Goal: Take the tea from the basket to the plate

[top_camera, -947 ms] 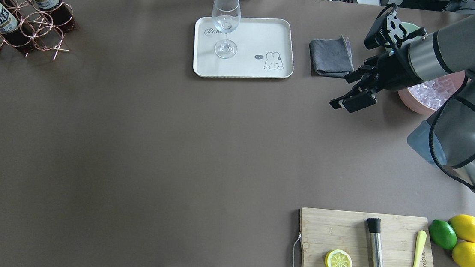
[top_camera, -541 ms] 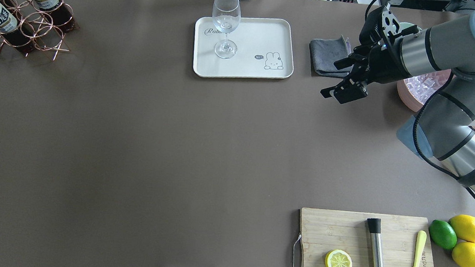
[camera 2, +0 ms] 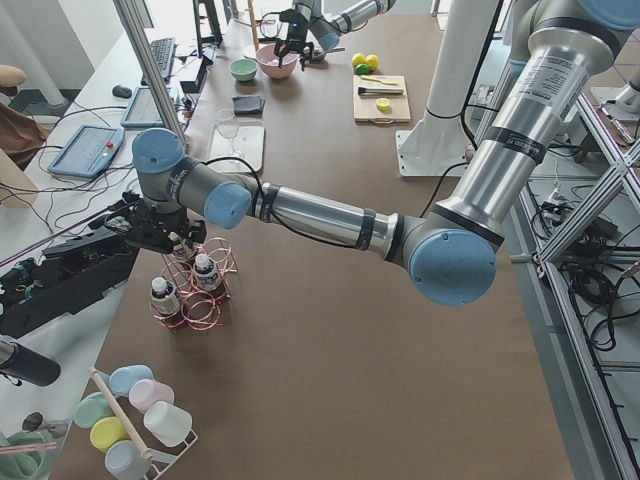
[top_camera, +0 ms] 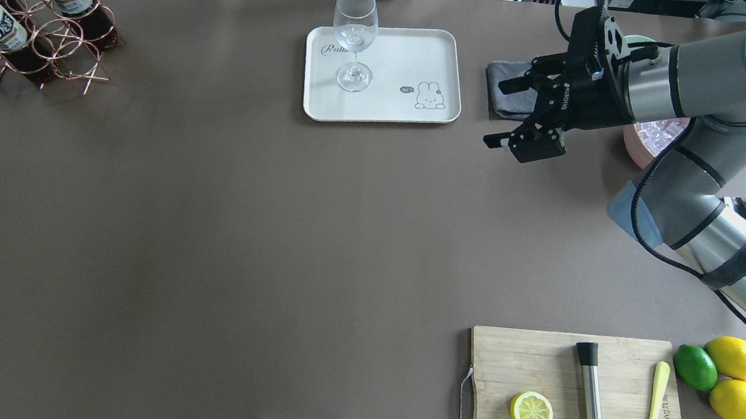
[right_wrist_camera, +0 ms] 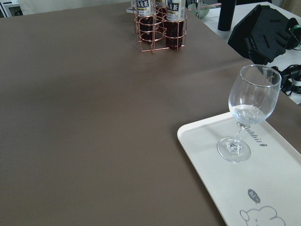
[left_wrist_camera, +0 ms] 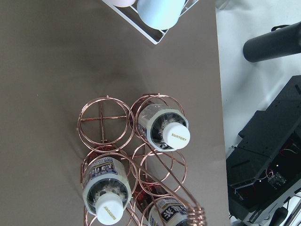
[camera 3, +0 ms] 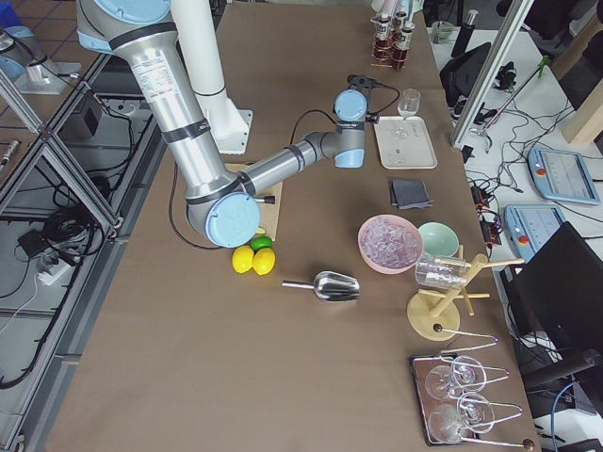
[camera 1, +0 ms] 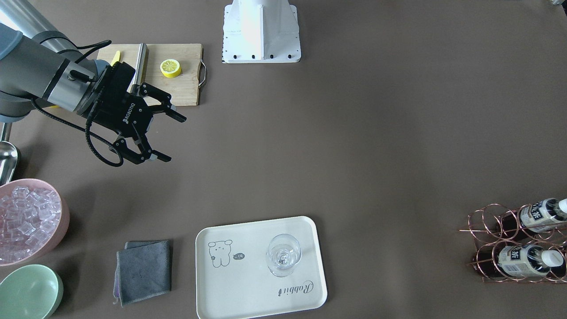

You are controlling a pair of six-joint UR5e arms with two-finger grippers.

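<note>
Three tea bottles with white caps stand in the copper wire basket at the table's far left corner. In the exterior left view my left gripper hovers just above the basket's bottles; I cannot tell whether it is open or shut, and its fingers do not show in the left wrist view. The cream plate lies at the far middle with a wine glass on its left half. My right gripper is open and empty, in the air right of the plate.
A grey cloth lies beyond the right gripper. A pink bowl of ice and a mint bowl sit behind the right arm. A cutting board with a lemon half, muddler and knife is at the near right, with lemons and a lime beside it.
My right gripper has swung left and a little farther back, in front of the grey cloth toward the plate, and has turned about its wrist. Basket, bottles and glass have not moved.
</note>
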